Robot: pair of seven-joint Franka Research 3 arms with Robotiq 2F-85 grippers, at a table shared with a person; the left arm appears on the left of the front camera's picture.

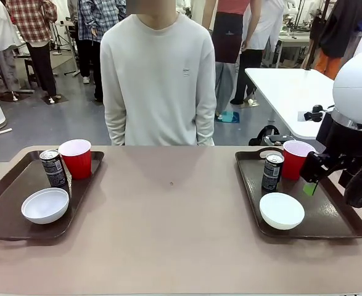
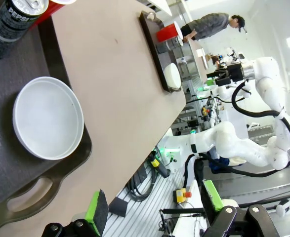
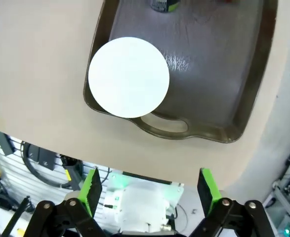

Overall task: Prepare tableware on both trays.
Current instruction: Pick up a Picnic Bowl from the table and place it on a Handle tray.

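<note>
Front view first: two trays are seen on the counter (image 1: 168,240), the left tray (image 1: 8,219) at 9 o'clock and the right tray (image 1: 338,225) at 3 o'clock, each carrying one full set. On the left tray a red cup (image 1: 76,158) stands at the far corner, a dark can (image 1: 53,168) touches or nearly touches it on its near left, and a white bowl (image 1: 45,205) lies toward 6 o'clock of both. The right tray mirrors this: a second red cup (image 1: 296,159), a second can (image 1: 272,171) just beside it, and a second bowl (image 1: 282,210) nearer the robot. The layout is judged to be deliberate, tall things kept at the back so the low bowls can be reached from the robot's near side without knocking anything; the task appears essentially complete.

The right gripper (image 3: 147,190) is seen in its wrist view with its green pads spread wide and nothing between them; the second bowl lies at 12 o'clock of it, well apart. The left gripper (image 2: 154,205) is likewise parted and empty, with the white bowl at about 10 o'clock of it in its own view, clear of the fingers.
</note>
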